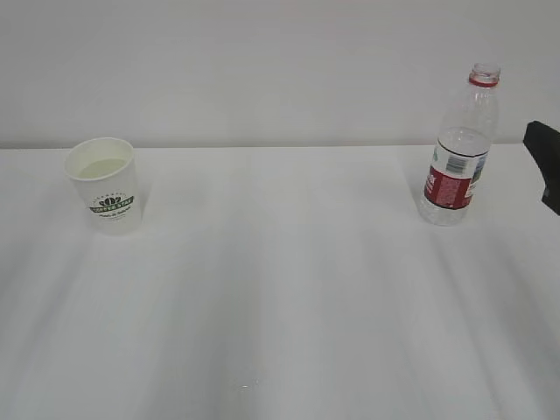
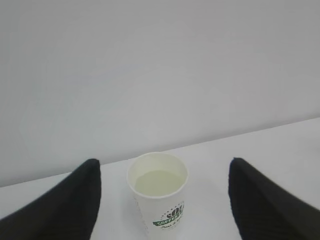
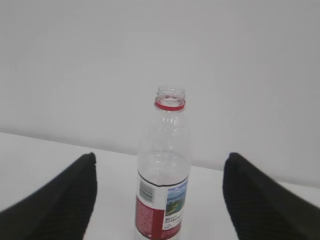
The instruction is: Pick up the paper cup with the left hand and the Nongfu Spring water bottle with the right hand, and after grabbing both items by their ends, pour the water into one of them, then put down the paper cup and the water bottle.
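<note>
I see the paper cup (image 1: 104,185) standing upright on the white table (image 1: 280,297) at the far left, near the back edge, with water (image 1: 102,167) inside it looking faintly yellowish. The Nongfu Spring water bottle (image 1: 458,149) stands upright well apart from it, at the far right, uncapped, with water up to about the top of its label. On my left wrist view the left hand (image 2: 162,200) is spread wide, its fingers (image 2: 65,205) on either side of the cup and clear of its wall. On the right wrist view the right hand (image 3: 159,200) is likewise spread, the bottle upright between the fingers (image 3: 260,200) with gaps on both sides. From the exterior view only a black piece of the right arm (image 1: 544,162) shows at the right edge, just beside the bottle
</note>
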{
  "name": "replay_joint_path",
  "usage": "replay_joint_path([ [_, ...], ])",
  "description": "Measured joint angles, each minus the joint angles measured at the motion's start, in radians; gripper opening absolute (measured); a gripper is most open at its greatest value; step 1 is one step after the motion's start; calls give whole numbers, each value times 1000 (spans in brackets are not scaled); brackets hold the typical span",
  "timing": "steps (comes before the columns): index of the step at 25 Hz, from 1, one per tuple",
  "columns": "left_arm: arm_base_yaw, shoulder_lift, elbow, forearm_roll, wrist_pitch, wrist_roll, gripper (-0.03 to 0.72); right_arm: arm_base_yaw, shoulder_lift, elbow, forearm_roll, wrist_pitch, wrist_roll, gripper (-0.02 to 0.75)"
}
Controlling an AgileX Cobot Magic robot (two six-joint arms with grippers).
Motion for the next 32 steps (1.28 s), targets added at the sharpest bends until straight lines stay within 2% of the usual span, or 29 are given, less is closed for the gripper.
replay_joint_path([
  [6, 0, -146, -8, 22, 200, 0, 580, 0, -150, 0, -11, 158, 0, 591],
  [19, 0, -333, -166, 74, 581, 0, 580, 0, -537, 6, -46, 564, 0, 590],
  [32, 0, -561, -173, 56, 957, 0, 580, 0, -813, 9, -46, 922, 14, 589],
])
